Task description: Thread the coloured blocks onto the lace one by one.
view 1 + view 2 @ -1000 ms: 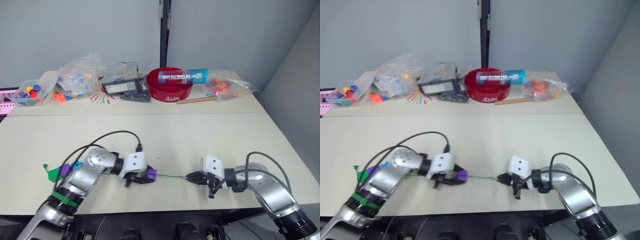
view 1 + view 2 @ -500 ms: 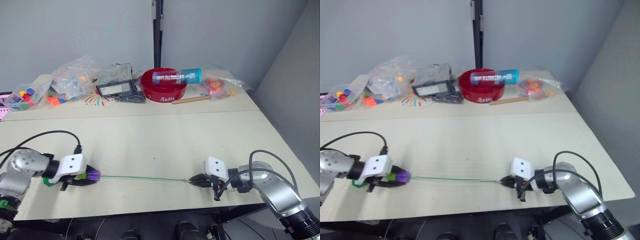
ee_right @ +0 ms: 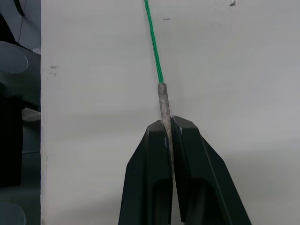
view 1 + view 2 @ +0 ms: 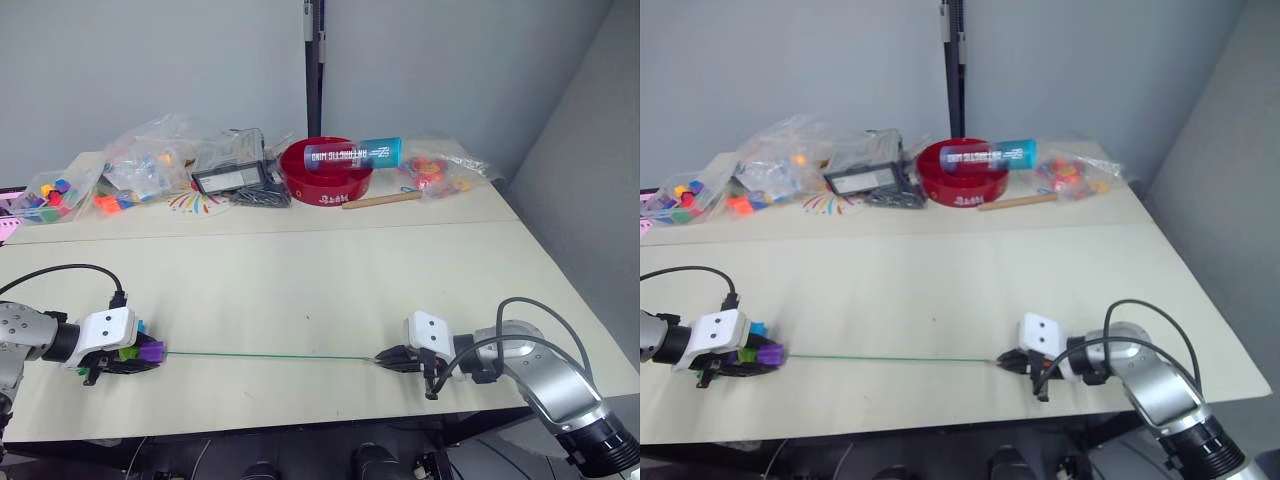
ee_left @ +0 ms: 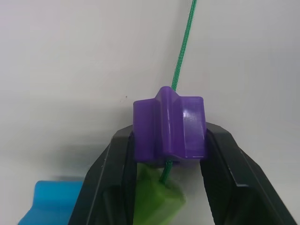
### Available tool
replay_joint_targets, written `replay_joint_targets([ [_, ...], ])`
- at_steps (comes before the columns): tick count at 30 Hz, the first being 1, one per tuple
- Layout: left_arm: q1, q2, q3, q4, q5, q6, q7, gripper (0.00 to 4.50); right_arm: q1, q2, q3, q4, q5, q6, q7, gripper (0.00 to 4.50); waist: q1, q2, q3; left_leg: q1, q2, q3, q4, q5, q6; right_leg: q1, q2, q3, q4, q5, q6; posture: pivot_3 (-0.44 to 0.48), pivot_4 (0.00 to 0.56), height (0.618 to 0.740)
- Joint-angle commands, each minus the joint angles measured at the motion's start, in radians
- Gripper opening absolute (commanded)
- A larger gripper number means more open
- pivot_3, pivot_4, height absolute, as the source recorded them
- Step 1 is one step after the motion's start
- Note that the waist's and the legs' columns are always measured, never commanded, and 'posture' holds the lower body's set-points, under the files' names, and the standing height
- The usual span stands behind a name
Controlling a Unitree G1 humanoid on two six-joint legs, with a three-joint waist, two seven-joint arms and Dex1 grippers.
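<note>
Left gripper (image 5: 168,140), lower left of frame, pinched a purple block (image 5: 169,126) between both fingers; lace (image 4: 260,355) ran through it, lime block (image 5: 157,197) just behind, blue block (image 5: 51,201) beside. Right gripper (image 3: 168,125), lower right, fingers pressed together on the lace's pale tip (image 3: 163,101). Lace lay taut across the table (image 4: 300,280).

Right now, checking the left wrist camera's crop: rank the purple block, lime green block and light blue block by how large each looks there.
1. purple block, whole and nearest.
2. lime green block, partly behind the purple one.
3. light blue block, cut off by the frame.
The last two are partly hidden, so their order is unsure.
</note>
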Motion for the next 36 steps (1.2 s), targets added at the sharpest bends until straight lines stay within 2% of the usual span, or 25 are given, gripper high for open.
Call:
replay_joint_targets([
  [1, 0.032, -0.022, -0.019, -0.107, -0.004, 0.063, -0.008, 1.37, -0.024, 0.013, 0.005, -0.035, 0.003, 0.007, -0.007, 0.00, 0.007, 0.000, 0.000, -0.001, -0.001, -0.001, 0.000, 0.000, 0.000, 0.000, -0.001, 0.000, 0.000, 0.000, -0.001, 0.000, 0.150, 0.740],
  [8, 0.027, 0.010, -0.068, -0.078, 0.144, 0.048, 0.039, 1.37, -0.033, 0.022, 0.016, -0.045, 0.008, 0.026, -0.011, 0.00, 0.021, 0.000, 0.000, -0.001, -0.001, -0.001, 0.000, 0.000, 0.000, 0.000, -0.002, -0.001, -0.002, 0.001, -0.002, 0.000, 0.150, 0.740],
  [10, 0.019, 0.011, -0.068, -0.098, 0.138, 0.069, 0.034, 2.42, -0.035, 0.025, 0.016, -0.046, 0.008, 0.029, -0.014, 0.00, 0.018, 0.001, 0.000, 0.001, -0.001, 0.000, 0.000, 0.000, 0.000, 0.001, -0.001, -0.001, -0.001, 0.000, -0.001, 0.000, 0.150, 0.740],
  [13, 0.007, 0.020, -0.059, -0.167, 0.114, 0.123, 0.024, 3.35, -0.033, 0.029, 0.016, -0.049, 0.008, 0.032, -0.019, 0.00, 0.006, 0.001, 0.000, 0.002, 0.000, 0.000, 0.000, 0.000, 0.000, 0.001, 0.000, -0.001, 0.000, -0.002, 0.003, 0.000, 0.150, 0.740],
  [14, 0.005, 0.026, -0.056, -0.189, 0.110, 0.139, 0.022, 3.89, -0.032, 0.030, 0.016, -0.050, 0.008, 0.031, -0.020, 0.00, 0.005, 0.001, 0.000, 0.002, 0.000, 0.000, 0.000, 0.000, 0.000, 0.001, 0.000, -0.001, 0.000, -0.003, 0.003, 0.000, 0.150, 0.740],
  [15, -0.001, 0.035, -0.051, -0.215, 0.104, 0.160, 0.017, 3.89, -0.030, 0.031, 0.015, -0.051, 0.009, 0.032, -0.022, 0.00, 0.002, 0.001, 0.000, 0.002, 0.000, 0.000, 0.000, 0.000, 0.000, 0.001, 0.000, -0.001, 0.000, -0.002, 0.003, 0.000, 0.150, 0.740],
  [16, -0.003, 0.048, -0.047, -0.239, 0.101, 0.174, 0.008, 4.31, -0.029, 0.034, 0.015, -0.052, 0.010, 0.032, -0.024, 0.00, 0.000, 0.001, 0.000, 0.001, 0.000, 0.000, 0.000, 0.000, 0.000, 0.001, 0.000, 0.000, 0.000, -0.002, 0.003, 0.000, 0.150, 0.740],
  [23, 0.020, 0.148, -0.044, -0.364, 0.150, 0.325, -0.001, 4.31, -0.033, 0.064, 0.018, -0.048, 0.009, 0.035, -0.044, 0.00, -0.001, -0.006, 0.004, -0.006, 0.000, -0.002, 0.000, 0.000, 0.000, -0.004, 0.000, -0.002, -0.002, 0.001, -0.003, 0.000, 0.150, 0.740],
  [26, 0.000, 0.190, -0.077, -0.442, 0.233, 0.419, 0.025, 4.31, -0.034, 0.083, 0.024, -0.049, 0.006, 0.040, -0.058, 0.00, -0.001, -0.008, 0.005, -0.007, 0.000, -0.003, 0.000, 0.000, 0.000, -0.004, 0.000, -0.003, -0.002, 0.001, -0.003, 0.000, 0.150, 0.740],
  [31, -0.038, 0.191, -0.129, -0.577, 0.273, 0.614, 0.002, 4.31, -0.017, 0.092, 0.029, -0.066, 0.007, 0.048, -0.078, 0.00, 0.005, -0.009, 0.005, -0.008, -0.001, -0.003, 0.000, 0.000, 0.000, -0.004, -0.001, -0.003, -0.003, 0.001, -0.003, 0.000, 0.150, 0.740],
  [36, -0.057, 0.202, -0.153, -0.636, 0.311, 0.691, 0.011, 4.31, -0.006, 0.091, 0.029, -0.078, 0.009, 0.057, -0.093, 0.00, 0.002, -0.009, 0.006, -0.009, 0.000, -0.004, 0.000, 0.000, 0.000, -0.005, -0.001, -0.003, -0.003, 0.001, -0.003, 0.000, 0.150, 0.740],
])
